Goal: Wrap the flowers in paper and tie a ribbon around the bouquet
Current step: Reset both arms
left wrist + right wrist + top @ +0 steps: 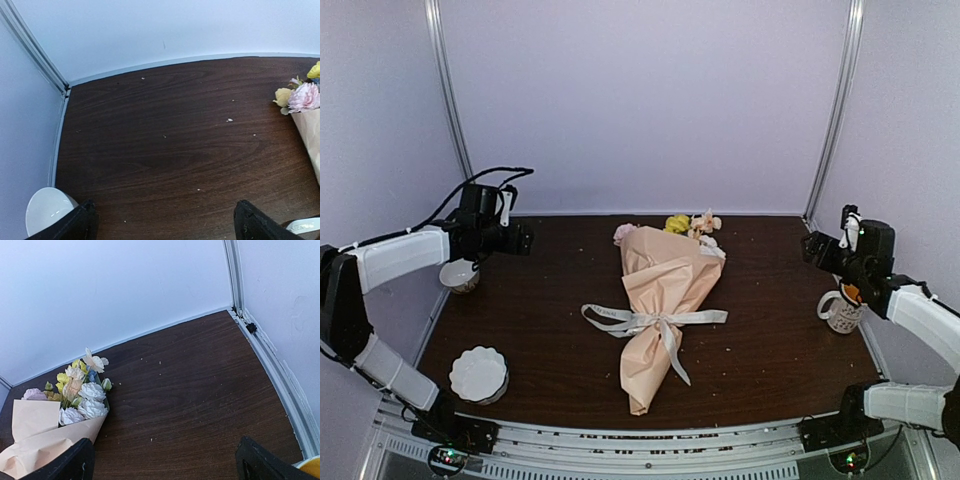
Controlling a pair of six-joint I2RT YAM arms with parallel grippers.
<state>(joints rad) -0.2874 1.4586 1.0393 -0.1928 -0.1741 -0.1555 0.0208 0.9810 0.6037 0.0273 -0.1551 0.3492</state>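
Observation:
The bouquet (658, 290) lies in the middle of the table, a peach-pink paper (665, 275) cone with its pointed tail toward the near edge. Yellow, pink and white flowers (682, 226) stick out of its far end. A cream-white ribbon (655, 320) is tied around its waist in a bow with loose ends. My left gripper (526, 238) hovers open at the far left, well away from the bouquet. My right gripper (810, 247) hovers open at the far right. The left wrist view shows open fingers (82, 222) over bare wood, flowers (303, 96) at the right edge. The right wrist view shows flowers (80, 390) and paper (37, 435) at lower left.
A white scalloped bowl (478, 373) sits near the front left. A white mug (460, 275) stands under the left arm, another mug (842, 310) with something orange-yellow inside stands under the right arm. Walls and metal posts enclose the table on three sides.

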